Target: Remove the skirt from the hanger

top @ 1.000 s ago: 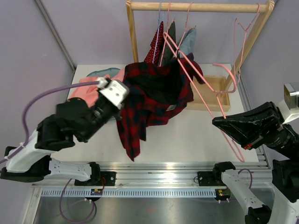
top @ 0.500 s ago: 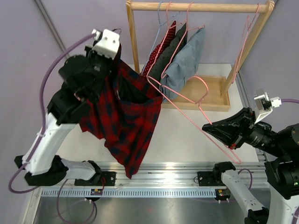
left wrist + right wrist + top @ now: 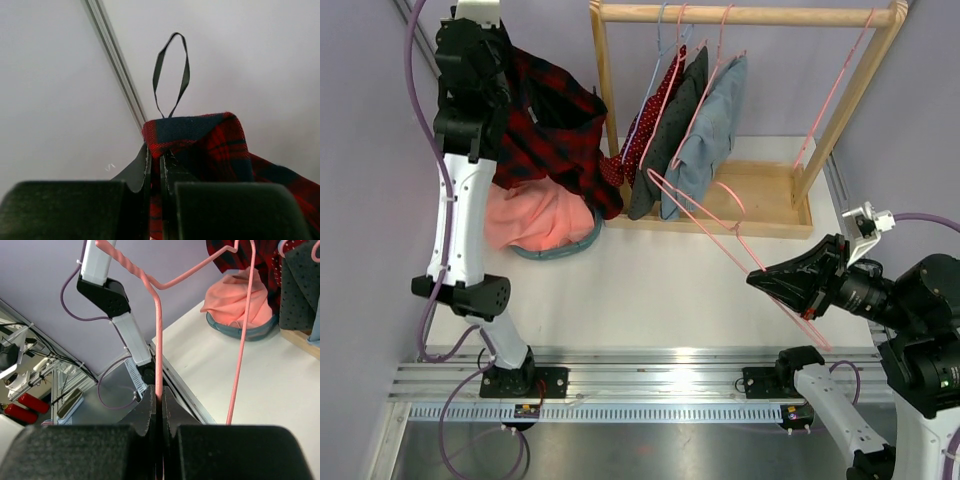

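You held the plaid skirt high, left gripper clamped on it, clearing the pink hanger (pinched in the right gripper).

Red plaid skirt off pink hanger

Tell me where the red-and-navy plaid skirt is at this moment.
In the top view the red-and-navy plaid skirt hangs at far left, held by the raised left gripper, above the pink cloth and beside the wooden rack's left post.
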Robot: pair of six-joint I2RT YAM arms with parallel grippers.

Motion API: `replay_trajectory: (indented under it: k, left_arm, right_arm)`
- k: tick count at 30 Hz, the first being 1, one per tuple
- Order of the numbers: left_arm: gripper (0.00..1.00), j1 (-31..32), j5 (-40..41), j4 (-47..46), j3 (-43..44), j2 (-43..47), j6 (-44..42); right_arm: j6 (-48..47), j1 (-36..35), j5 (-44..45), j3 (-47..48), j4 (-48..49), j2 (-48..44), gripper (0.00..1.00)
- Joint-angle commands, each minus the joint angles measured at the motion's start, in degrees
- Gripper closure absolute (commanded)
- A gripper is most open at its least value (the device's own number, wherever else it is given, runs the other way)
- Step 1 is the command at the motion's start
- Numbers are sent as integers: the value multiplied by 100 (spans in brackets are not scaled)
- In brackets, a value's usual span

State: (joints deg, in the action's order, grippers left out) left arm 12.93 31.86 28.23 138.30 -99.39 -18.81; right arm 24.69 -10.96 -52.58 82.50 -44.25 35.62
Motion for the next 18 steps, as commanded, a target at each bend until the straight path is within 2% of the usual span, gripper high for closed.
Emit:
replay_trajectory:
  k: [1,5,9,10,11,12,13,16,18]
  left_arm:
    - [100,-272,-189,-801,452,-342,560]
    - [100,-581,-399,-608,120,-449,896]
    - [100,-563,-304,-800,-1293,-108,993]
    - [92,-563,-294,-1010,-2123,15,1124]
    - [78,-563,-303,-1091,-2462,217,1203]
    - [49,-563,-390,-943,-2709,262,1482]
    - [2,-572,-486,-655,-2790,254,1668]
    - [1,-563,-514,713,-2396,122,2512]
    - [1,-502,-531,947,-2570,488,2698]
  right_arm:
    - [-228,-55,168,-181,-66,24,100]
    - [-306,-55,344,-190,-75,59,100]
    - [-351,-55,1081,-6,143,147,100]
    - [-324,-55,1570,142,214,191,100]
    - [-298,-55,1810,239,285,287,100]
    - [-280,-55,2361,345,372,366,100]
    - [-263,-55,2662,546,434,437,100]
    - [-359,-55,3479,976,619,797,100]
    - [-403,-55,3841,1302,514,1245,100]
